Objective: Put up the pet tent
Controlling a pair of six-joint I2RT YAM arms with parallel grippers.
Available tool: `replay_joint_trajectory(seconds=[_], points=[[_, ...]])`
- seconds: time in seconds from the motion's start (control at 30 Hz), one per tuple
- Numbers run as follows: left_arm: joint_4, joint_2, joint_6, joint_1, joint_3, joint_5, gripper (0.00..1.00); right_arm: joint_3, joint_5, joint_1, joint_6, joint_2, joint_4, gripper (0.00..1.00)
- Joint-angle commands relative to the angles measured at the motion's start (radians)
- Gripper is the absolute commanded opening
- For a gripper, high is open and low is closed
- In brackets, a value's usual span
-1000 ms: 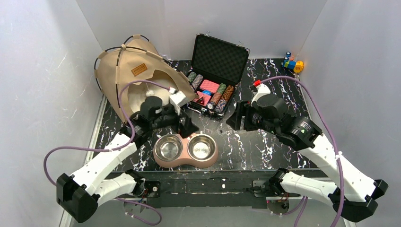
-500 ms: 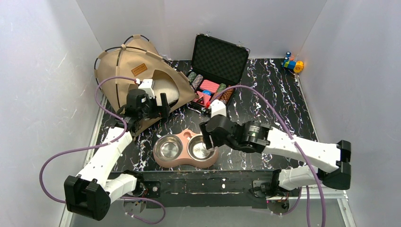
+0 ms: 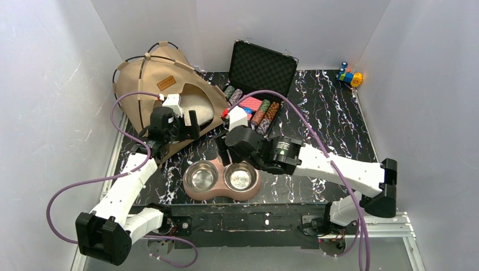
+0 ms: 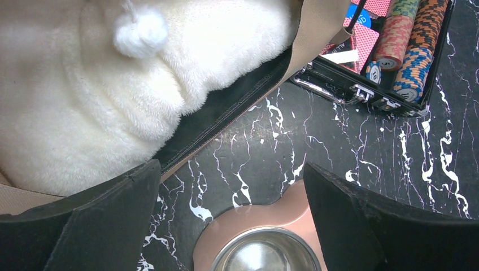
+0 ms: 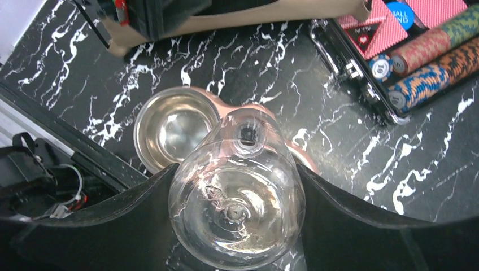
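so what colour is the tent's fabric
Tan; the pet tent shows best in the top external view.

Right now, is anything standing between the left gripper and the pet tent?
Nothing visible does. The open left gripper hangs at the entrance edge of the pet tent, white cushion just inside. The right gripper, holding a clear vessel, is aside over the double bowl.

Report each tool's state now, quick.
Left tool: open, holding nothing.
Right tool: closed on a clear bottle.
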Motion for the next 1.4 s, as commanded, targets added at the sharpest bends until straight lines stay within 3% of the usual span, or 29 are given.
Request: replay_joint_trajectory(seconds=[0.0,0.37,1.13,1.37], points=[[-0.002,-0.034,-0.001,0.002,0.026,-0.030,0.98,0.099,-0.030,-0.031,-0.060,0.076,0.030,0.46],[0.012,-0.066,-0.001,0.002,0.015,-0.031,0.98,0.112,-0.163,-0.098,-0.076,0.140,0.079,0.45],[0.018,-0.076,-0.004,0.002,0.010,-0.027,0.98,0.191,-0.196,-0.136,-0.102,0.301,-0.029,0.45],[0.021,-0.085,-0.004,0.003,0.006,-0.031,0.98,0.146,-0.213,-0.136,-0.065,0.345,-0.037,0.45]])
